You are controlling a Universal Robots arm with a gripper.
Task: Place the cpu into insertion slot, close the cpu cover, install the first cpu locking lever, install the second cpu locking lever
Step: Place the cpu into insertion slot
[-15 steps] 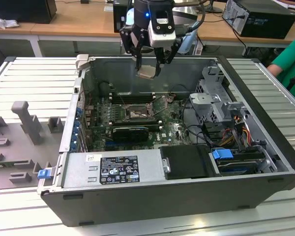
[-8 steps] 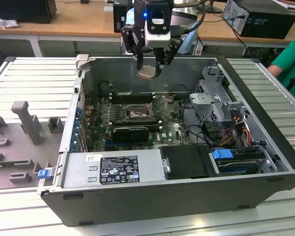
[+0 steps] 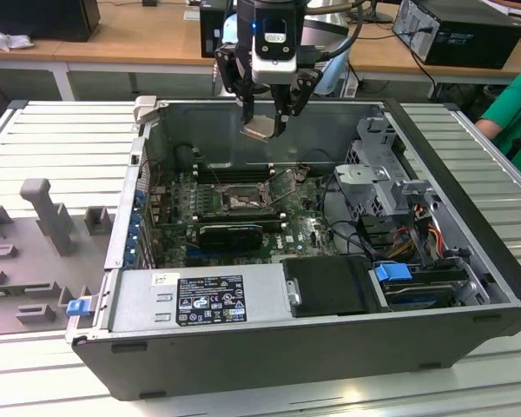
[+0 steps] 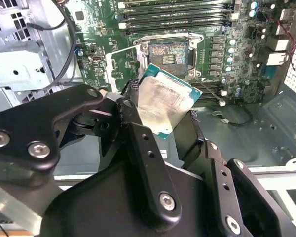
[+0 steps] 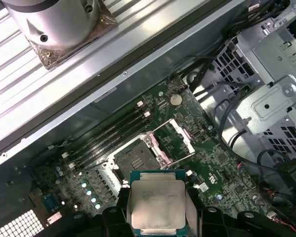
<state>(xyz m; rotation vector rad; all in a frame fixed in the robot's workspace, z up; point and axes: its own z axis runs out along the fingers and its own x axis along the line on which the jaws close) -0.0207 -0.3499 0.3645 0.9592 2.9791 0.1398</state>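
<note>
The cpu (image 4: 163,106) is pinched by its edges between the fingers (image 5: 121,210), which are closed just to chip width. It hangs well above the insertion slot (image 5: 135,158), not in it yet. The slot's bare and the cpu cover (image 5: 185,138) is flipped up beside it, so I'd call this step one. Seating it probably needs the chip squared to the socket and lowered level. The gripper (image 3: 265,123) points straight down off the arm (image 3: 273,30), over the open case (image 3: 330,347).

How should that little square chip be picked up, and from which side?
By two opposite edges, coming down from above its flat metal top. The chip is thin, flat and square, so only its rim offers purchase; the hand pinches it that way now.
</note>
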